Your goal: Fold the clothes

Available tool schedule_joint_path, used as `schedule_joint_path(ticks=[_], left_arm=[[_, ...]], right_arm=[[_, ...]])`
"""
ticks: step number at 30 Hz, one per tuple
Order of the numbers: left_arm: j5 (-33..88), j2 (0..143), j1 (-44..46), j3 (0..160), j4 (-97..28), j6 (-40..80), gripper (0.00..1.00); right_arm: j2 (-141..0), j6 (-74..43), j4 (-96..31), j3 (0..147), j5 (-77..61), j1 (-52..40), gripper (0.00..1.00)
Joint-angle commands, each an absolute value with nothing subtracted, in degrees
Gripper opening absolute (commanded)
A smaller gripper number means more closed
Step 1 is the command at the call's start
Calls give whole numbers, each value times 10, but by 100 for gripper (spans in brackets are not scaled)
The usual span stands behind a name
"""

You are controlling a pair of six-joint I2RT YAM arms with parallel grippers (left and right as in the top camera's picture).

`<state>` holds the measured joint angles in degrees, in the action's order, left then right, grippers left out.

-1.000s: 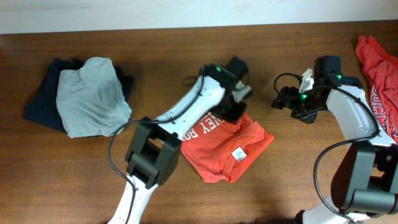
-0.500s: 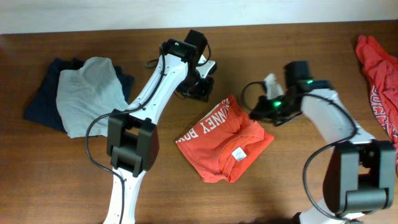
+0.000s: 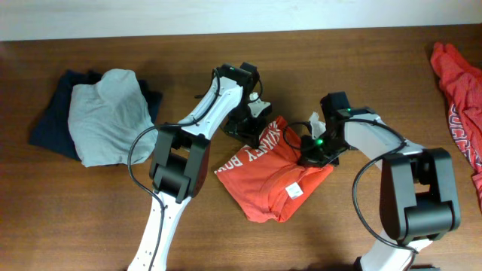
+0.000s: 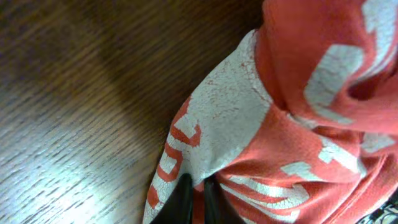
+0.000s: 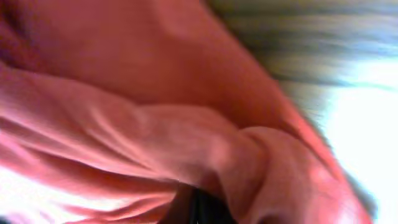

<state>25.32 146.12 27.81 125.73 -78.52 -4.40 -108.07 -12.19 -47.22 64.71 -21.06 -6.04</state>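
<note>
The T-shirt [image 4: 298, 68] is matt heathered cloth with cracked white lettering [image 4: 217, 118], the table [image 4: 74, 93] semi-glossy wood.

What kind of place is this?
Probably a robot practice lab, not a home: two robot arms reach onto a red T-shirt on a wooden table, with other clothes piled beside.

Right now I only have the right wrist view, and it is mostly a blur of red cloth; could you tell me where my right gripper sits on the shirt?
Observer: Your right gripper is at the right-hand corner of the folded T-shirt, which lies mid-table, and it is closed on the cloth there.
Operator: Thank you. Where is the other arm?
Observer: The left gripper pinches the shirt's white-lettered edge midway along.
Operator: Is anything else waiting?
Observer: A second T-shirt, also red, lies crumpled at the table's right edge.
</note>
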Motion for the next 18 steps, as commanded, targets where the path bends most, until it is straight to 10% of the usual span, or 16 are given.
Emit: schedule_joint_path(ticks=[1, 15, 18], left_arm=[[229, 1507, 271, 1254, -790, -22, 6], [227, 1506, 244, 1258, -806, -22, 3], [227, 1503, 236, 1267, -817, -26, 15]], right_arm=[[-1085, -161, -492, 648, -53, -53, 4], [-1084, -216, -505, 676, -120, 27, 6], [-1084, -173, -507, 679, -167, 46, 10]])
